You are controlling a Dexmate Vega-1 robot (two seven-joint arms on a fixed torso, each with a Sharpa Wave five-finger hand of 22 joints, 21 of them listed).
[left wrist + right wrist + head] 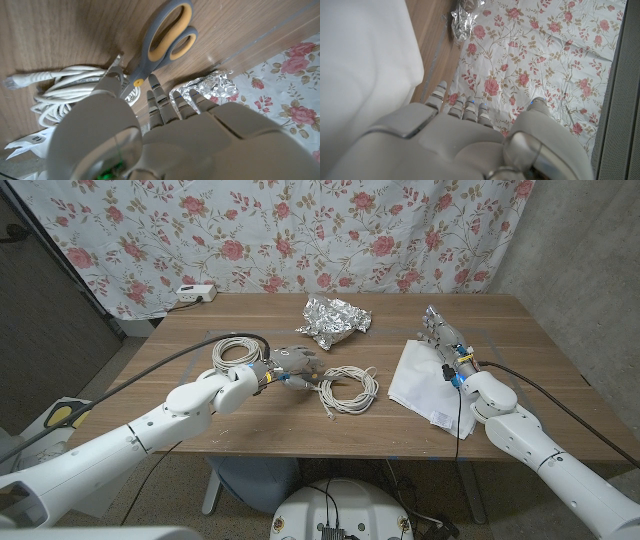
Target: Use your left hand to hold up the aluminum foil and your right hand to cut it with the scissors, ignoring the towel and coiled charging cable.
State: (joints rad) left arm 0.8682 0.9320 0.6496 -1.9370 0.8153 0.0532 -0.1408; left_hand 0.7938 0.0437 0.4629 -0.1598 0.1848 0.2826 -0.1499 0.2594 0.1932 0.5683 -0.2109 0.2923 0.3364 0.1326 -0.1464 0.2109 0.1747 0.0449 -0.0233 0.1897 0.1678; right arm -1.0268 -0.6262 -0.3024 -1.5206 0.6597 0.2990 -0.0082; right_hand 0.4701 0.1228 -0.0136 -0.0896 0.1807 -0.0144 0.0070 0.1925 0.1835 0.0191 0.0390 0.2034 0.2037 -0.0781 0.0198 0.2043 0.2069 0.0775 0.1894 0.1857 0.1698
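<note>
Head view: the left hand (293,363) sits near the middle of the frame, low over the wooden table (180,330), at the end of a white arm coming from the lower left corner. Its fingers are slightly apart and hold nothing. Just beyond its fingertips, the left wrist view shows the scissors (162,42) lying flat on the wood, with grey handles lined in yellow, untouched. A loose white cable (347,387) lies just right of this hand, and a neater coil (238,350) lies just left of it. The crumpled foil (334,321) rests above centre in the frame, apart from both hands.

The right hand (444,340) is right of centre, its arm coming from the lower right corner. It hangs over the upper edge of a white towel (422,385), fingers reaching up the frame, slightly apart and holding nothing. I cannot tell whether it touches the towel. A floral curtain (300,230) fills the top of the frame, with a white power strip (195,294) at the table's upper left edge.
</note>
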